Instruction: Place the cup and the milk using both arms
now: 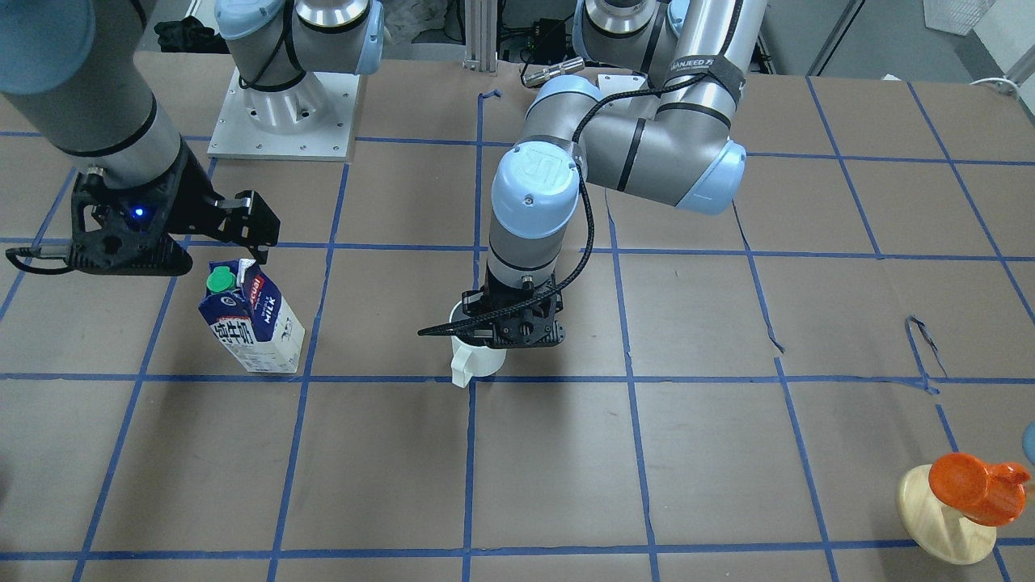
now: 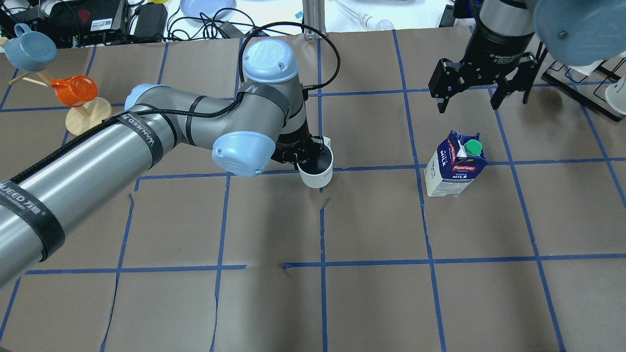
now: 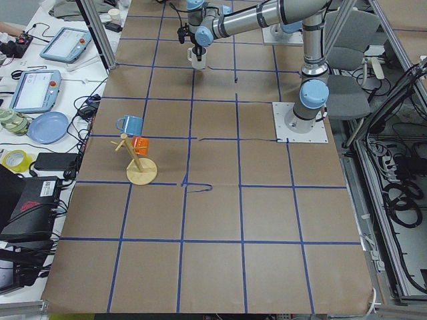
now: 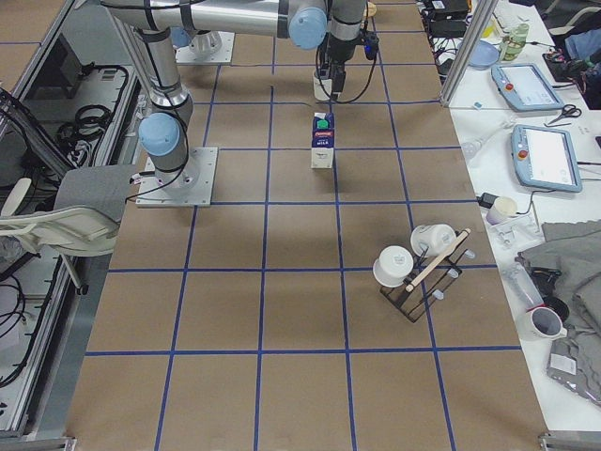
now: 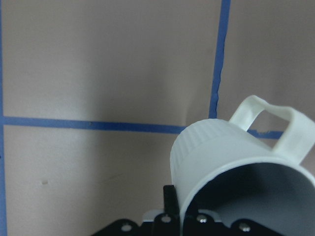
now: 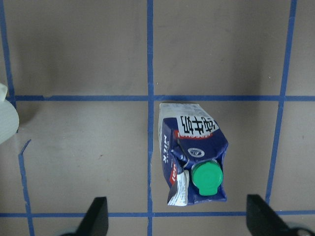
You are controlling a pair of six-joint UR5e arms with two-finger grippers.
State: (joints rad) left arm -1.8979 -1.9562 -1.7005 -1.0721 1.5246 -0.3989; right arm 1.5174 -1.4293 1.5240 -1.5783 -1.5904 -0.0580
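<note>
The white cup (image 2: 317,170) is near the table's middle, handle facing away from the robot. My left gripper (image 2: 302,152) is shut on its rim; the left wrist view shows the cup (image 5: 231,162) tilted close over the brown table, and I cannot tell whether it touches. The milk (image 2: 456,167) stands upright on the table, green cap up, to the cup's right; it also shows in the front view (image 1: 252,322). My right gripper (image 2: 470,100) hangs open and empty above the milk and a little beyond it. The right wrist view shows the milk (image 6: 193,152) between the spread fingertips (image 6: 97,216).
A wooden stand with an orange cup (image 2: 74,90) and a blue cup (image 2: 30,49) is at the far left. A black rack with white cups (image 4: 423,263) stands at the right end. The right arm's base plate (image 1: 283,113) sits at the robot's edge.
</note>
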